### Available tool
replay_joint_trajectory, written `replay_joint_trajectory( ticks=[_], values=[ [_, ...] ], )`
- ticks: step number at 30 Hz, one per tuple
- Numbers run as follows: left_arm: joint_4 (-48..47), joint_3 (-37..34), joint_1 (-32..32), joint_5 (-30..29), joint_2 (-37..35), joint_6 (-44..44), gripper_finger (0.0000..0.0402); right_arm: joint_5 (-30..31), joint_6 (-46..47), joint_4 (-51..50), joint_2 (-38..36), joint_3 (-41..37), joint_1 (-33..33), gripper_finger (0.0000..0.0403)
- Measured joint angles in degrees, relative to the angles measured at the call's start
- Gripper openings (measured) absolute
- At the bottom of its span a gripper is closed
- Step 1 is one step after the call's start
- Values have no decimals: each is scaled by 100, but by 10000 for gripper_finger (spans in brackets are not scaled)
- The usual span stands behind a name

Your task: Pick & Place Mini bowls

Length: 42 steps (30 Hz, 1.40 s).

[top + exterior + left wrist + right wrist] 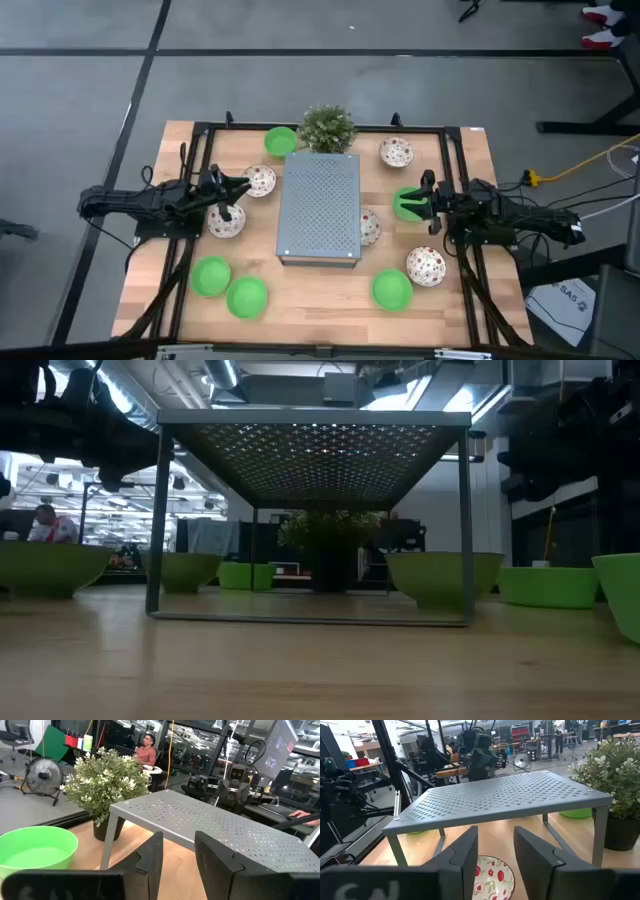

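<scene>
Mini bowls lie scattered around a grey perforated stand [318,208]. Green ones sit at the back [281,141], front left [210,276] [247,297] and front right [392,290]. White speckled ones sit left of the stand [260,181] [226,220], and to its right [397,153] [369,226] [426,266]. My left gripper [240,186] [177,842] hovers open and empty beside the two left speckled bowls. My right gripper [415,205] [495,837] is open over a green bowl [407,204], facing a speckled bowl [492,877].
A small potted plant [326,128] stands behind the stand, next to the back green bowl [35,852]. A black frame rail [320,127] borders the wooden table. People and equipment show in the room beyond.
</scene>
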Motion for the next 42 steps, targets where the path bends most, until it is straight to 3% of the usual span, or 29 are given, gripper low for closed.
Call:
replay_joint_trajectory(
  ticks=[39, 42],
  values=[
    [1, 0, -1, 2, 1, 0, 107, -2, 8, 0, 1, 0, 2, 126],
    [1, 0, 0, 0, 1, 0, 107, -41, 730, 9, 2, -2, 2, 126]
  ],
)
